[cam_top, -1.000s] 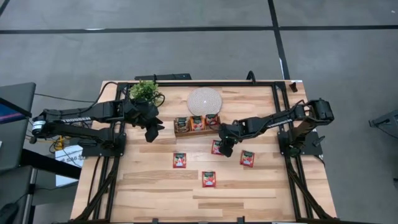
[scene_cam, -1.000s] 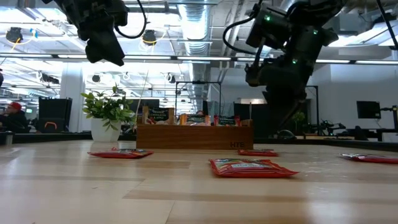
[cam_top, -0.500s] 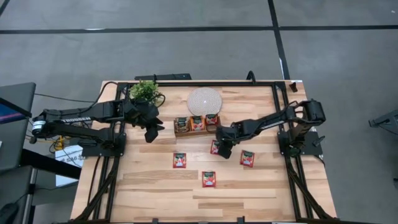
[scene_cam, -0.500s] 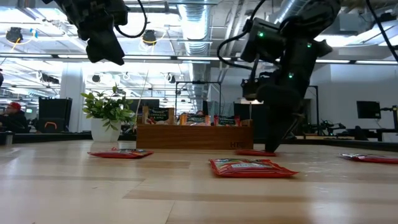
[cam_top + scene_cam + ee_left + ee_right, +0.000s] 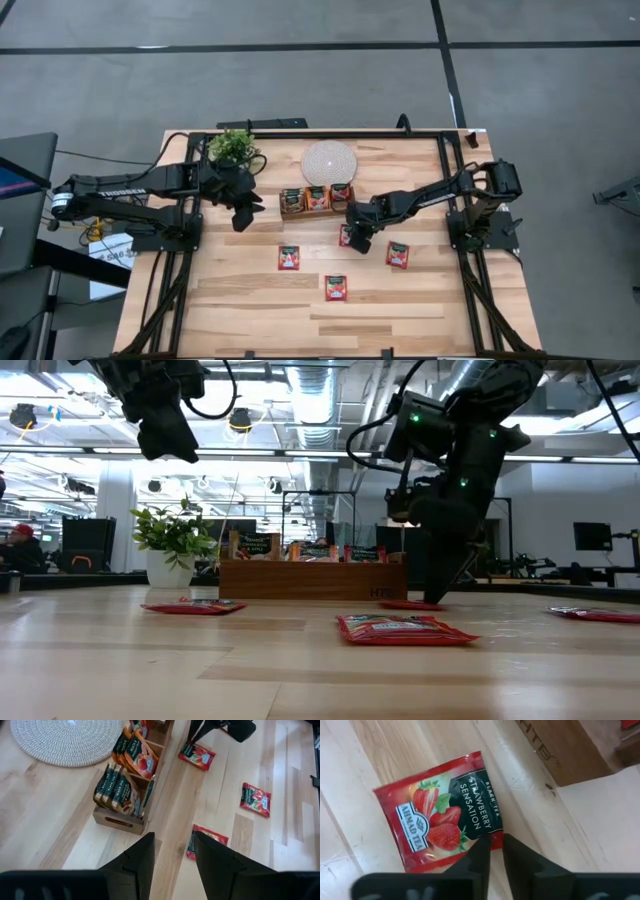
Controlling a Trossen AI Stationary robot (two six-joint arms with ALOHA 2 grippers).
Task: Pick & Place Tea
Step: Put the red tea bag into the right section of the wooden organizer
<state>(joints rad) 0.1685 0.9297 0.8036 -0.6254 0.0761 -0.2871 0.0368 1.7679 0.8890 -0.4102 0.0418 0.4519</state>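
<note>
High view | right tool (image 5: 354, 240) lowered, pinching sachet (image 5: 347, 236) edge

Floor (image 5: 300, 80): grey, smooth, crossed by dark straight seams, seen around the desk from above. Desk (image 5: 250, 310): pale wooden planks within a black metal frame (image 5: 330, 133). Ceiling (image 5: 300, 400): exposed silver ducts and pipework with bright lamps. Room beyond: open-plan, with dark monitors (image 5: 592, 536) on stands. A person in a red cap (image 5: 18, 545) sits at the far edge.
</note>
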